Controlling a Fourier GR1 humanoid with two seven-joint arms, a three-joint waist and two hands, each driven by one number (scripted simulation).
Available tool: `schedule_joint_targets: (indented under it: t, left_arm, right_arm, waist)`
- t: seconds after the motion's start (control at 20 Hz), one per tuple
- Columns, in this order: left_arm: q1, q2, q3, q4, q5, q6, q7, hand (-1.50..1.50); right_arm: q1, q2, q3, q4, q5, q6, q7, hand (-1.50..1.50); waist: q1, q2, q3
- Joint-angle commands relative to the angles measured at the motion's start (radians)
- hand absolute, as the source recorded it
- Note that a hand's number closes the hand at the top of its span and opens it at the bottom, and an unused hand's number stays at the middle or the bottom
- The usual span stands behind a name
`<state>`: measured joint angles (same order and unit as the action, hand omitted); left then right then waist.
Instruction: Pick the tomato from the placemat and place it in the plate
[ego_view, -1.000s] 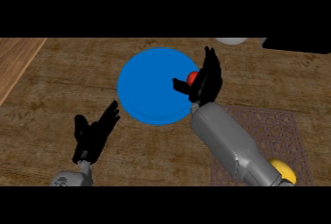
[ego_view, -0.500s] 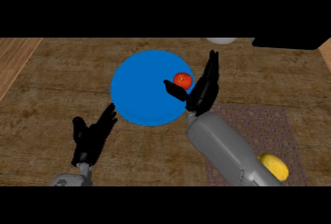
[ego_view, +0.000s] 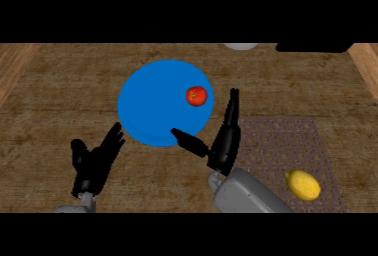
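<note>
A small red tomato (ego_view: 196, 95) lies on the blue plate (ego_view: 151, 107), near the plate's right side. My right hand (ego_view: 223, 142) stands open just right of and below the plate, fingers straight and pointing up, thumb spread out over the plate's lower edge; it is clear of the tomato. My left hand (ego_view: 94, 161) rests open at the lower left, fingers up, off the plate. The brown placemat (ego_view: 284, 150) lies at the right, partly hidden by my right forearm.
A yellow lemon (ego_view: 303, 184) sits on the placemat's lower right part. A pale round object (ego_view: 241, 46) and a dark object (ego_view: 314, 47) show at the counter's far edge. Wooden strips border the counter at both sides.
My right hand has let go of the tomato, which now lies on the plate, and has drawn back down and to the right. The left hand kept its pose.
</note>
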<state>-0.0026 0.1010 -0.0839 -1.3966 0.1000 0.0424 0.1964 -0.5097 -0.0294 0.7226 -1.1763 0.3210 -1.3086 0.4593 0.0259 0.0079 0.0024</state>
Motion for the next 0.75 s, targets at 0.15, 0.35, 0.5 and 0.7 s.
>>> schedule_joint_targets:
  t: [0.15, 0.35, 0.5, 0.7]
  left_arm:
    - [0.058, -0.009, -0.011, -0.146, -0.001, 0.024, 0.085, 0.0]
    - [0.005, 0.025, 0.05, -0.014, 0.018, -0.025, 0.031, 0.0]
    - [0.036, -0.031, 0.0, -0.036, -0.03, 0.019, 0.021, 0.0]
    - [-0.023, 0.004, 0.046, -0.063, -0.002, -0.002, 0.101, 0.0]
  right_arm:
    - [0.143, 0.023, 0.051, -0.02, -0.056, 0.082, -0.175, -1.5]
    - [0.285, 0.028, 0.14, -0.098, 0.098, 0.068, -0.066, -1.5]
    - [0.334, 0.029, 0.134, -0.087, 0.085, 0.05, -0.14, -1.5]
    - [0.303, 0.029, 0.19, -0.033, 0.083, -0.013, -0.108, -1.5]
  waist:
    - [-0.017, -0.007, -0.002]
    - [-0.032, -0.011, -0.003]
    - [-0.024, -0.009, -0.002]
    - [-0.02, -0.008, -0.002]
